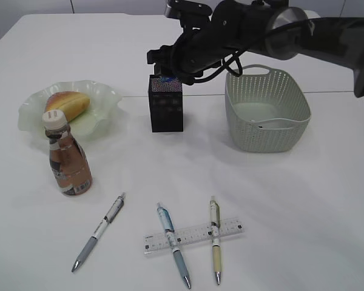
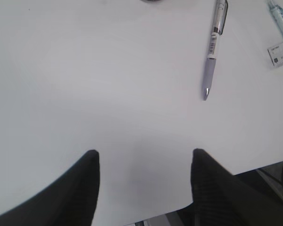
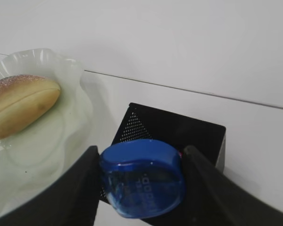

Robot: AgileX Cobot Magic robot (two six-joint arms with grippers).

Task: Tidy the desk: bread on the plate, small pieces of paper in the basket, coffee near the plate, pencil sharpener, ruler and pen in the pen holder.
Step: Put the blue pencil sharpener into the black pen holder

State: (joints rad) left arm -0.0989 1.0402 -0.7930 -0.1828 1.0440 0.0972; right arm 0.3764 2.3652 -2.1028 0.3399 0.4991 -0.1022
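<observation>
Holding the blue pencil sharpener (image 3: 142, 178) right over the mouth of the black pen holder (image 1: 166, 103), the right gripper (image 3: 140, 181) clamps it between both fingers.

On the white tabletop (image 1: 291, 200), the bread (image 1: 67, 104) lies on the green plate (image 1: 106, 97) with the coffee (image 1: 67, 159) standing just in front. The basket (image 1: 267, 109) sits right of the pen holder. Three pens and the clear ruler (image 1: 193, 234) lie near the front edge, two pens crossing the ruler. The left gripper (image 2: 144, 176) hovers released above bare tabletop near the grey pen (image 2: 213, 49).
</observation>
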